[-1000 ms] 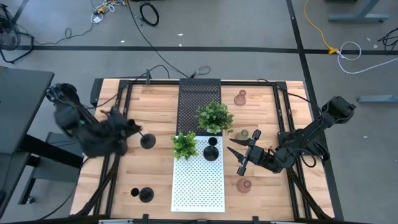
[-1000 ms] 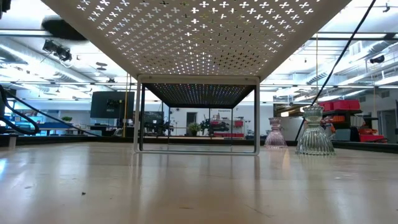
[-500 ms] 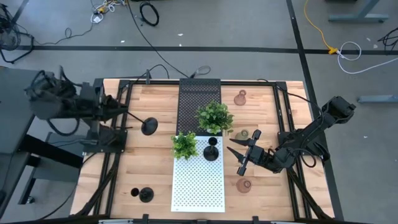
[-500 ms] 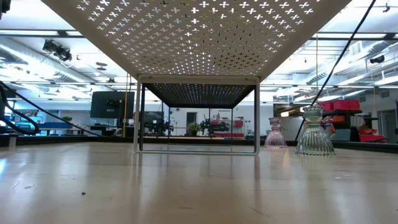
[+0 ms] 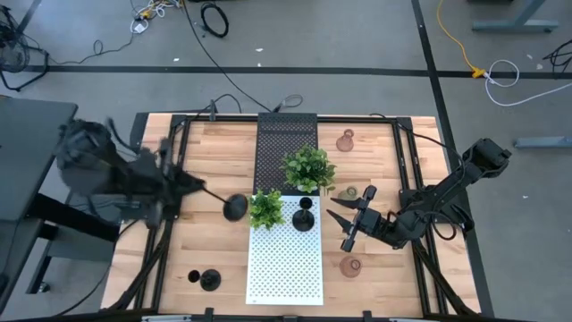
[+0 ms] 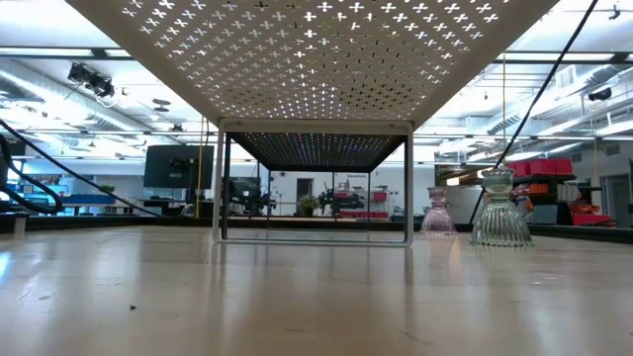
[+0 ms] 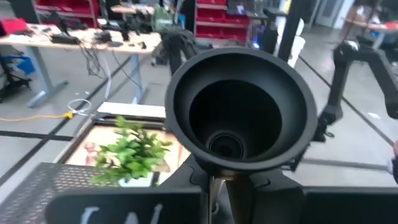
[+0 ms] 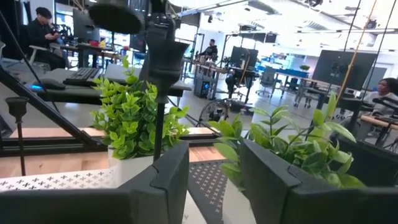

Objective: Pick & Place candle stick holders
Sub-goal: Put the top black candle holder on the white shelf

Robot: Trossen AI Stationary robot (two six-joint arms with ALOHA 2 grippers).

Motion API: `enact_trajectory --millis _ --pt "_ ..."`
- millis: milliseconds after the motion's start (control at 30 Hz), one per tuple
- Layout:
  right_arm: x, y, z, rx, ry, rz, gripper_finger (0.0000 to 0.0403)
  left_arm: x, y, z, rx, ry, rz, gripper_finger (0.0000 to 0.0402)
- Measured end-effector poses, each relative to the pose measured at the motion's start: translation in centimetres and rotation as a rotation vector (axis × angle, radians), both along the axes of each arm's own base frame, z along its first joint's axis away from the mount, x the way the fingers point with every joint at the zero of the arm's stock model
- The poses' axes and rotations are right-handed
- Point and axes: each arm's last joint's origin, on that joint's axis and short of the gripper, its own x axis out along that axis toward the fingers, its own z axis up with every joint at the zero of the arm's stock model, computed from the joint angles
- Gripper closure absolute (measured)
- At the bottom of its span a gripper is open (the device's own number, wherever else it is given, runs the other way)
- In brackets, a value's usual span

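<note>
Swinging rightward from a moment ago, the left tool (image 5: 192, 186) pinches a black candle stick holder (image 5: 234, 207) by its stem, now nearing the white perforated shelf (image 5: 284, 259); the right tool (image 5: 344, 227) waits spread above the wooden bench (image 5: 223, 148); cables trail across the grey floor (image 5: 357, 54).

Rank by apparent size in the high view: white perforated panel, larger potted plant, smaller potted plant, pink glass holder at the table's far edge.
1. white perforated panel
2. larger potted plant
3. smaller potted plant
4. pink glass holder

All rest on the table or the raised panels, so nearness to the camera barely skews the order.
</note>
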Motion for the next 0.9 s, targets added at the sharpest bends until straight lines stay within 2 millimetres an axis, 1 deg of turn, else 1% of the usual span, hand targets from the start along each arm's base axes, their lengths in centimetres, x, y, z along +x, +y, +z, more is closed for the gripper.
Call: enact_trajectory --millis 200,367,667,900 --pt "0.0 0.0 0.2 0.012 -0.017 0.000 0.0256 3.3 -2.1 -0.7 -0.030 0.025 -0.093 0.0378" --pt "0.0 0.0 0.2 0.005 -0.014 -0.001 0.0256 5.5 -2.8 -1.7 -0.054 0.070 -0.118 0.0378" --pt "0.0 0.0 0.2 0.006 -0.015 0.000 0.0256 10.2 -4.9 -4.1 -0.057 0.148 -0.187 0.0378" --pt "-0.2 0.2 0.2 0.011 -0.021 0.013 0.0256 13.3 -5.5 -6.4 -0.033 0.225 -0.177 0.0378"
